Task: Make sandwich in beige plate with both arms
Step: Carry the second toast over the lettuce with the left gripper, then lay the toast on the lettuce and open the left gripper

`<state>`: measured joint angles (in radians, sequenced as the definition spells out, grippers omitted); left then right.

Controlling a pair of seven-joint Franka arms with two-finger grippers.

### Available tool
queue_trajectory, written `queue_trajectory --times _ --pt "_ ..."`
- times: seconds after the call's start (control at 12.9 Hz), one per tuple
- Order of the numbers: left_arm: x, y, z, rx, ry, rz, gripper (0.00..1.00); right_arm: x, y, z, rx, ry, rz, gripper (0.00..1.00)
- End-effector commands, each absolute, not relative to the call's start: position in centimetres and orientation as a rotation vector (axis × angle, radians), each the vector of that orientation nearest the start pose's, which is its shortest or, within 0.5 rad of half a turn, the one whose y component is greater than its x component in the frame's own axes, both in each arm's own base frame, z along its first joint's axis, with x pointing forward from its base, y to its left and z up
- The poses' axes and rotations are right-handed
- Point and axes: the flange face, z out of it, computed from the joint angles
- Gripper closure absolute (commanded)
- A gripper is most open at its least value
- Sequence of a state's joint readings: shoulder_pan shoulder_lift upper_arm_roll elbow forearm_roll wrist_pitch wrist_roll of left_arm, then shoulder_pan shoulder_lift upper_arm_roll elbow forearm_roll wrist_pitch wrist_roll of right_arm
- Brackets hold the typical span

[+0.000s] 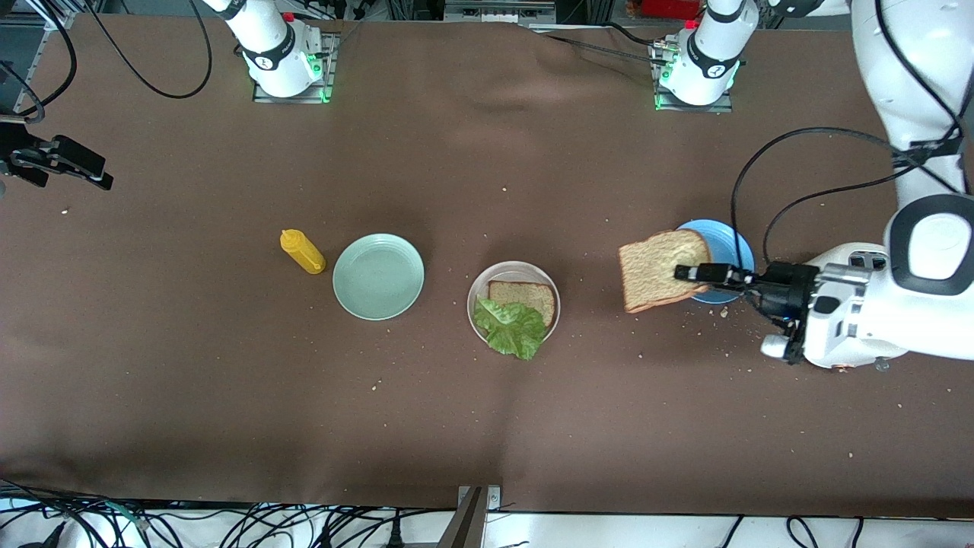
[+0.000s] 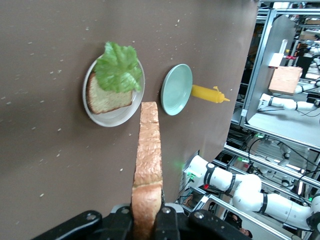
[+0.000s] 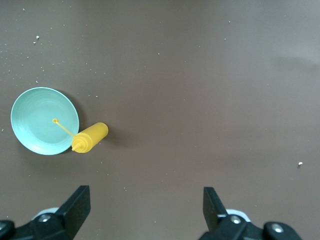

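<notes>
Left pincer (image 1: pixel 689 272) grips bread slice (image 1: pixel 660 270); no legible writing.

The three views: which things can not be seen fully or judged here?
- Blue plate: front view, partly hidden by the held bread slice and left gripper.
- Bread on the beige plate: lettuce leaf covers part of the slice.
- Right gripper: front view, frame edge cuts it off; it waits open over the table.
</notes>
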<state>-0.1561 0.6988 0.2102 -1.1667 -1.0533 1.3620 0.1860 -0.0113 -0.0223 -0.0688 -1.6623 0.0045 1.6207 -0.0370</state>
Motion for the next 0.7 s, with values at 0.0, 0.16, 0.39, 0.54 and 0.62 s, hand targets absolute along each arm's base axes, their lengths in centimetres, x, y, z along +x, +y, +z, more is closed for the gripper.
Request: queue_trajectory --times 0.0,0.16,0.39,0.54,0.62 --pt "70.9 -18.1 38.8 2.145 -0.095 -0.310 1.00 54.9 -4.1 60.4 -3.126 0.065 0.037 0.00" --pt "70.7 -22.2 35.5 2.169 -0.021 -0.249 1.00 54.9 -4.0 60.3 -3.124 0.065 0.039 0.00" --pt "69.7 -26.4 31.3 2.223 0.005 -0.237 1.00 54.9 -3.9 60.3 -3.124 0.068 0.040 0.00" --pt "68.9 -29.7 28.0 2.268 0.009 -0.220 1.00 54.9 -3.9 60.3 -3.123 0.070 0.039 0.00" --pt "68.4 -31.0 26.5 2.287 0.013 -0.222 1.00 54.9 -3.8 60.3 -3.123 0.068 0.042 0.00"
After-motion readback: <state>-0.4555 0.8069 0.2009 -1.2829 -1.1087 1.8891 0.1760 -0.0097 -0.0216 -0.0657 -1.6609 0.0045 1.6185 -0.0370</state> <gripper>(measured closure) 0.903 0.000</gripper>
